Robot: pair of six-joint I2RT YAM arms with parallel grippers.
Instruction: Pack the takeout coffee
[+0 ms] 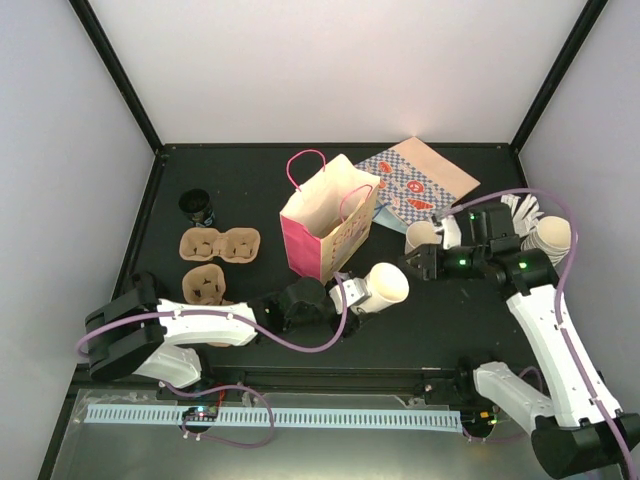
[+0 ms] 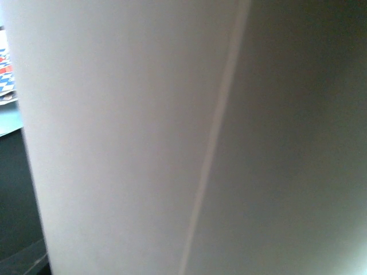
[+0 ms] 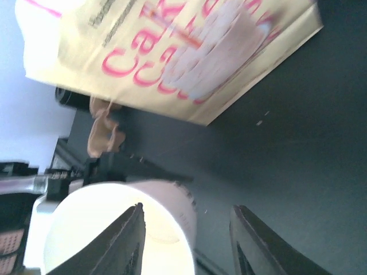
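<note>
1. 2 arms reach over a matte black tabletop (image 1: pixel 440 320), boxed in by plain white walls (image 1: pixel 330 70) with black corner posts (image 1: pixel 115 70).
2. A white slotted strip (image 1: pixel 300 415) runs along the near edge on a grey metal rail.
3. Near the table's middle, the small white paper cup with dark print on its side (image 1: pixel 388 284) is held sideways, just in front of the tall pink-and-cream paper bag (image 1: pixel 325 225).
4. The left gripper (image 1: pixel 352 297) is clamped around the cup's narrow end, and the cup's white wall fills the left wrist view.
5. The right gripper (image 3: pixel 188 211) has its jaws apart at the cup's mouth. 1 finger lies across the cream opening and the other stands clear of the rim. Whether either touches the cup cannot be told.
6. The bag stands upright, mouth open, pink handles raised.
7. Left of the bag lie 2 brown pulp cup carriers (image 1: pixel 220 245) and a small black cup (image 1: pixel 198 207).
8. Flat patterned paper bags (image 1: pixel 420 185) lie behind the bag, and a stack of cream paper cups (image 1: pixel 552 238) sits at the far right.
</note>
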